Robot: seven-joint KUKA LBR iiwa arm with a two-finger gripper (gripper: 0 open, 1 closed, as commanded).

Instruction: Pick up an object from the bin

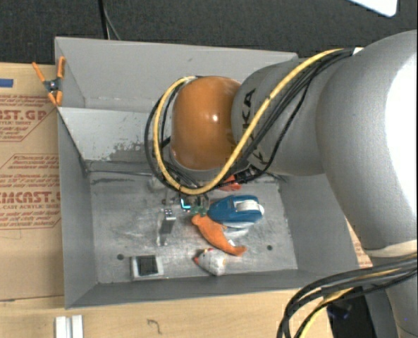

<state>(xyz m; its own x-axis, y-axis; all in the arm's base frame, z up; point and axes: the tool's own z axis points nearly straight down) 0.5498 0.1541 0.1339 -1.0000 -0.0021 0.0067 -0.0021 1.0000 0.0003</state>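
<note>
My gripper (166, 225) reaches down from under the orange dome to the bin floor, left of the middle. Just to its right lies an orange carrot-shaped thing (216, 235), and a blue and white rounded thing (235, 211) rests against that one's upper side. A small white crumpled thing (210, 261) sits below the carrot shape, near the front wall. I see nothing between the gripper's parts.
A small black square thing with a pale frame (145, 265) lies at the front left of the bin. A bit of red-orange (230, 186) peeks out under the arm. The arm and its dome cover the bin's back and right.
</note>
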